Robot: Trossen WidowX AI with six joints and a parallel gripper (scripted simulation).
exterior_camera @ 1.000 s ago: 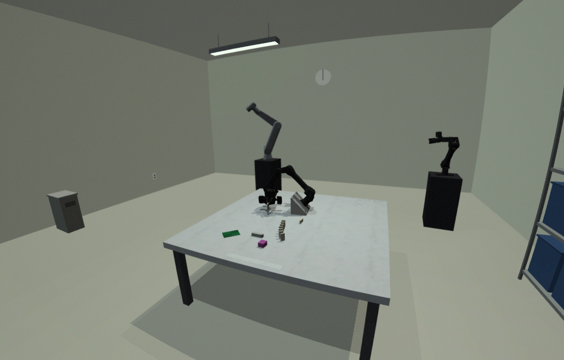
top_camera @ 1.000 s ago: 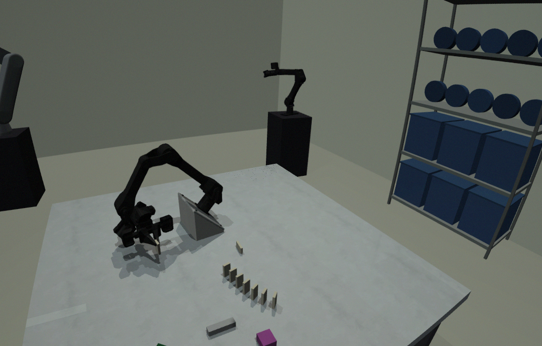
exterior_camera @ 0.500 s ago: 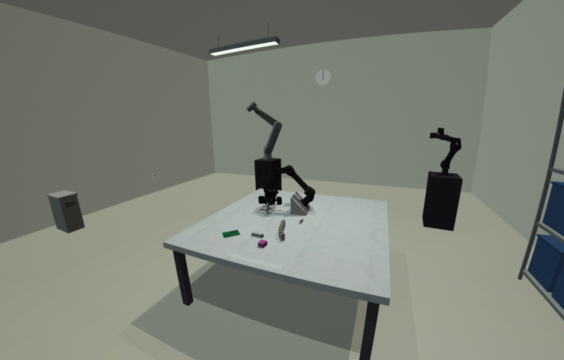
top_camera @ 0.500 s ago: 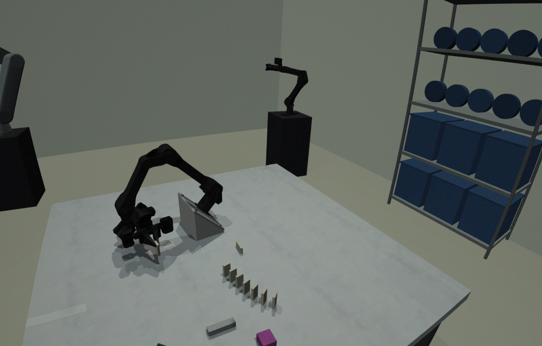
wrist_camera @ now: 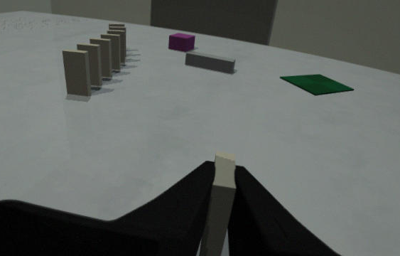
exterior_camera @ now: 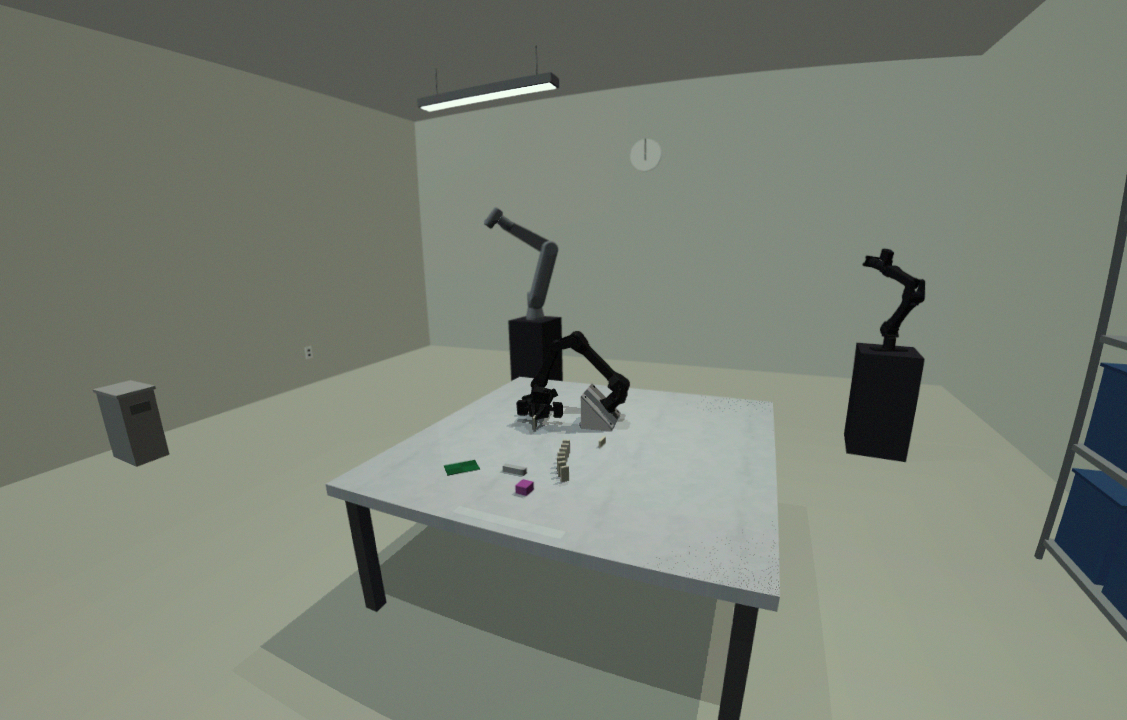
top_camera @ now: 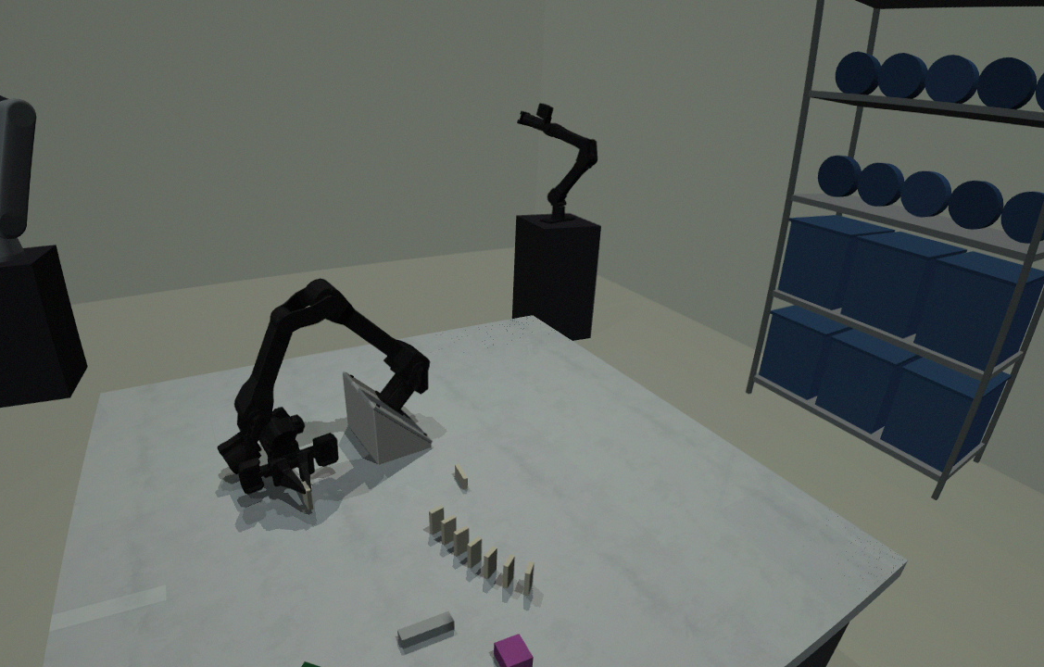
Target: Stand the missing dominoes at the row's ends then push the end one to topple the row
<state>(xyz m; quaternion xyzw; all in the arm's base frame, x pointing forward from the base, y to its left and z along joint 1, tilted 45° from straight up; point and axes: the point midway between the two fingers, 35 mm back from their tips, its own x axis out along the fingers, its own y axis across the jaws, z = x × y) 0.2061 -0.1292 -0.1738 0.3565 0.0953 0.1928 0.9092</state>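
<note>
On the pale table (top_camera: 592,464) (exterior_camera: 639,483) (wrist_camera: 157,117), the claw (top_camera: 306,481) (exterior_camera: 536,419) (wrist_camera: 222,173) grips (snugly) one domino (top_camera: 308,497) (exterior_camera: 535,424) (wrist_camera: 224,171).

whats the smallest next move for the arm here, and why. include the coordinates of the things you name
Probably carry the held domino (top_camera: 308,497) (wrist_camera: 223,199) slowly toward the row's near end, keeping it upright: the fingers grip it, while the seven-domino row (top_camera: 473,553) (exterior_camera: 561,459) (wrist_camera: 101,58) stands well away from it.
</note>
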